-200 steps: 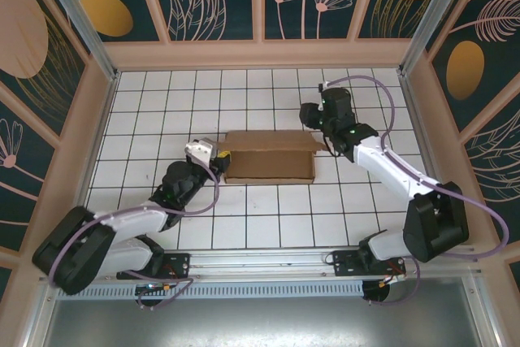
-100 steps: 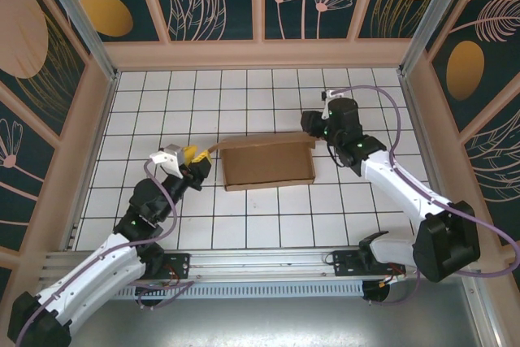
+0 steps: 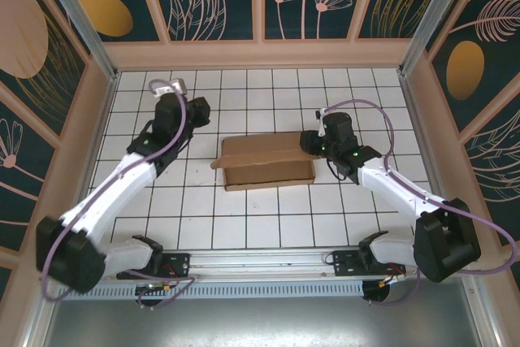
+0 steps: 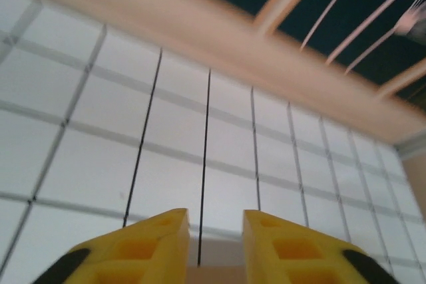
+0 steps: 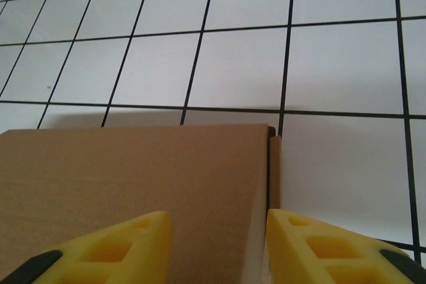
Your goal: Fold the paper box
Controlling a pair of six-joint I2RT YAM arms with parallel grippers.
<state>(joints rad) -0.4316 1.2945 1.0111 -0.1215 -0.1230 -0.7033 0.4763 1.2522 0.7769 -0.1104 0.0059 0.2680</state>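
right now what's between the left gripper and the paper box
Just bare white tiles. The top external view shows them between the left gripper and the paper box; nothing else lies there.

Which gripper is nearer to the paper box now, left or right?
Right. The right gripper is at the paper box's far right corner; the left gripper is over the table beyond its far left corner, apart from it.

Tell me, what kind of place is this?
Probably a robot test cell in a lab: a white gridded tabletop fenced by leaf-patterned panels, a left arm and right arm bolted at its near edge, and a paper box between them.
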